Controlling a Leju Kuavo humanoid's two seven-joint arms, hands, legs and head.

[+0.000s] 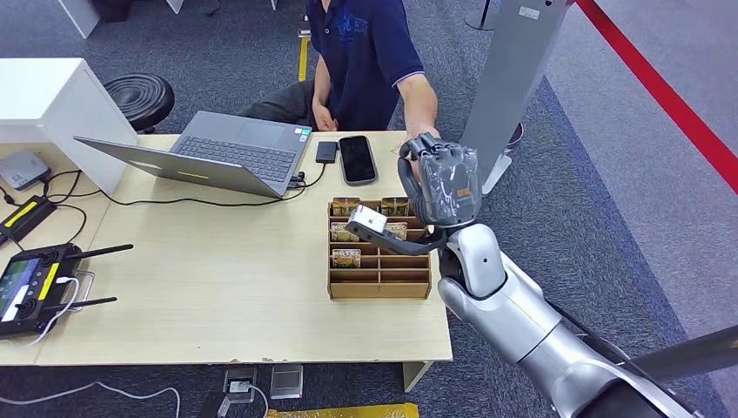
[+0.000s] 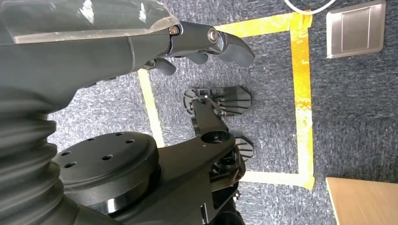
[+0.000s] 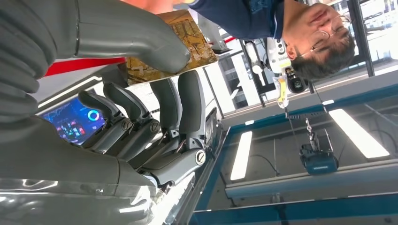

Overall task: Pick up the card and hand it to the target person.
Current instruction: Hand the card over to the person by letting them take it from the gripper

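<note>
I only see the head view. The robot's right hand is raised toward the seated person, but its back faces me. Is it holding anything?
Observer: Yes. In the right wrist view the right hand pinches a gold-patterned card between thumb and fingers.
Operator: Which way does the card point?
Observer: Its free end sticks out toward the person in the navy shirt.
Operator: And the other hand?
Observer: The left wrist view shows the left hand holding nothing, above grey carpet marked with yellow tape.
</note>
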